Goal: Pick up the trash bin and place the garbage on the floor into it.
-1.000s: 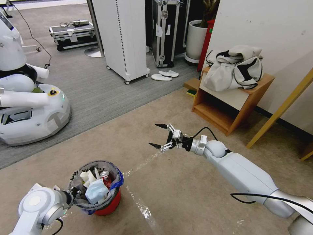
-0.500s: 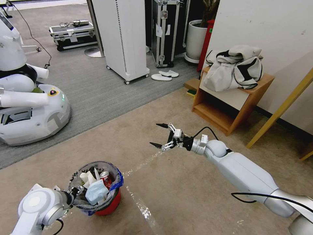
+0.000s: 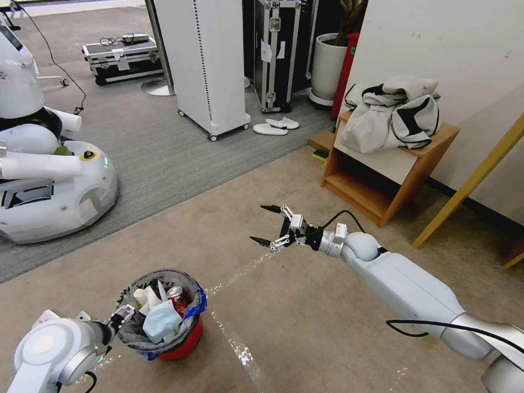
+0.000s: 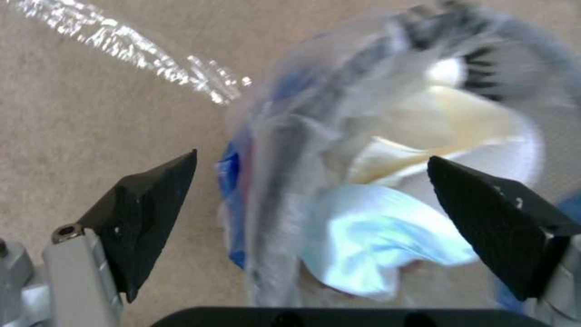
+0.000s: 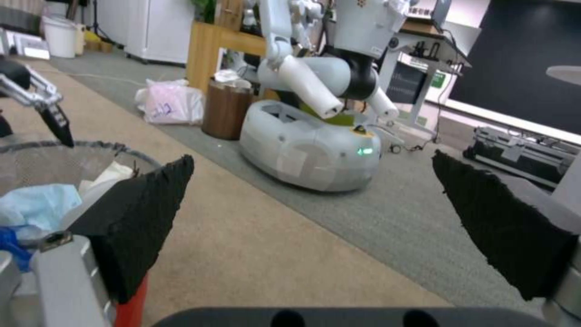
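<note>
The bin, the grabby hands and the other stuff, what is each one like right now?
trash bin: upright on the beige carpet, full of garbage.
light-blue cloth: on top inside the bin.
red soda can: inside the bin.
left gripper: open, at the bin's rim.
right gripper: open, empty, above the carpet.
bundle of clothes: heaped on the wooden shelf.
white slippers: lying on the grey carpet.

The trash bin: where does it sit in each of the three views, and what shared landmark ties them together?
Head view: the trash bin stands on the beige carpet at lower left, beside the open left pincer.
Left wrist view: its bagged rim lies blurred between the pincer's fingertips.
Right wrist view: it sits at the left edge, behind the open right pincer.
Shared landmark: the light-blue cloth inside.
</note>
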`<state>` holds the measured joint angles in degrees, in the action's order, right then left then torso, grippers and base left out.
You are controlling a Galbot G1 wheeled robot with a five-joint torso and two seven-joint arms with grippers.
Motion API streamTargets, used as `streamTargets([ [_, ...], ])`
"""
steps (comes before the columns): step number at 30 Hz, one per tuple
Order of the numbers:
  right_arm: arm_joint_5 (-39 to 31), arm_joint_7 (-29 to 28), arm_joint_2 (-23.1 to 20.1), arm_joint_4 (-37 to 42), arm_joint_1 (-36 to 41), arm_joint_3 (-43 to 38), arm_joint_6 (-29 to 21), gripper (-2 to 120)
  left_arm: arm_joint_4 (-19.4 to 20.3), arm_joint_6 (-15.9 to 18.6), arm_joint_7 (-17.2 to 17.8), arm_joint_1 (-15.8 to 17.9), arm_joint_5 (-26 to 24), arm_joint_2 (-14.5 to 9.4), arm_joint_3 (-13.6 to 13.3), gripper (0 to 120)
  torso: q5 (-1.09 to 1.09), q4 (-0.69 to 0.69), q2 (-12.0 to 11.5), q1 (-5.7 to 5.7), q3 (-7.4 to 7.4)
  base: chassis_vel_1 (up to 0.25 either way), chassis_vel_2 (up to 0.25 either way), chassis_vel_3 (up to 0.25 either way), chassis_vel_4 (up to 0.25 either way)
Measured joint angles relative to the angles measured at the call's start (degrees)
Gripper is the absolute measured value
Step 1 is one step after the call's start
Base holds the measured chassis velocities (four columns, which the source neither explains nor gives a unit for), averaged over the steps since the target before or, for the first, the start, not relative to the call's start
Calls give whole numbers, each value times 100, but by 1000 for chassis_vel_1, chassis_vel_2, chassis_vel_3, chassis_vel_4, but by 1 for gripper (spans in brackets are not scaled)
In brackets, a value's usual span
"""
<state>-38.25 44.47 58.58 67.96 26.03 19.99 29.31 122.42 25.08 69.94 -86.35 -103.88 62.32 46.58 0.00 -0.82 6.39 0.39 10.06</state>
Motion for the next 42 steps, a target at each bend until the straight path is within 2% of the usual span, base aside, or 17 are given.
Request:
streamTargets([
  [7,-63,5,-7,31,-20,12,-12,100,197,10,-22,-190,150,-68,123,100,-1,0,0,0,0,0,0,0,0],
  [13,-160,13,-3,21,-10,-15,-36,100,794,69,-228,-410,546,-90,254,100,0,-1,0,0,0,0,0,0,0],
  [17,-235,-1,4,20,19,-46,-47,100,1000,73,-340,-491,715,-82,337,100,0,0,0,0,0,0,0,0,0],
  [24,-332,-117,-79,125,103,-191,-82,100,1555,74,-646,-658,860,-164,663,100,1,0,0,0,0,0,0,0,0],
  [25,-342,-215,-119,197,139,-254,-108,100,1692,65,-798,-709,952,-170,711,100,1,0,0,0,0,0,0,0,0],
  [26,-406,-428,-192,344,224,-390,-154,100,1805,57,-1330,-817,1504,-168,753,100,2,0,0,0,0,0,0,0,0],
  [27,-406,-428,-192,344,224,-390,-154,100,1805,57,-1330,-817,1504,-168,753,100,2,0,0,0,0,0,0,0,0],
  [28,-421,-644,-249,469,314,-534,-187,100,1816,9,-1755,-859,2058,-159,750,100,1,1,0,0,0,0,0,0,0],
  [29,-341,-1363,-342,765,593,-906,-266,100,1748,-26,-2359,-841,2907,-155,683,100,1,1,0,0,0,0,0,0,0],
  [30,-341,-1363,-342,765,593,-906,-266,100,1748,-26,-2359,-841,2907,-155,683,100,1,1,0,0,0,0,0,0,0],
  [31,-331,-1893,-400,1003,813,-1198,-383,100,1606,-23,-2780,-805,3449,-166,628,100,3,1,0,0,1,0,0,0,0],
  [32,-331,-1893,-400,1003,813,-1198,-383,100,1606,-23,-2780,-805,3449,-166,628,100,3,1,0,0,1,0,0,0,0],
  [33,-346,-2242,-447,1200,995,-1447,-544,100,1481,-76,-3048,-774,3863,-178,585,100,1,1,0,0,1,0,0,0,0],
  [34,-352,-2625,-493,1459,1273,-1823,-757,100,1216,-319,-3571,-673,4698,-185,529,100,-1,0,0,0,0,0,0,0,0],
  [35,-352,-2625,-493,1459,1273,-1823,-757,100,1216,-319,-3571,-673,4698,-185,529,100,-1,0,0,0,0,0,0,0,0],
  [37,-407,-3264,-557,2103,1967,-2688,-1177,100,824,-732,-4197,-454,5614,-196,373,100,-2,0,0,0,0,0,0,0,0],
  [42,-662,-3502,-651,2632,2620,-3304,-1441,100,733,-783,-4356,-370,5755,-189,205,100,3,-2,0,0,0,0,0,0,0],
])
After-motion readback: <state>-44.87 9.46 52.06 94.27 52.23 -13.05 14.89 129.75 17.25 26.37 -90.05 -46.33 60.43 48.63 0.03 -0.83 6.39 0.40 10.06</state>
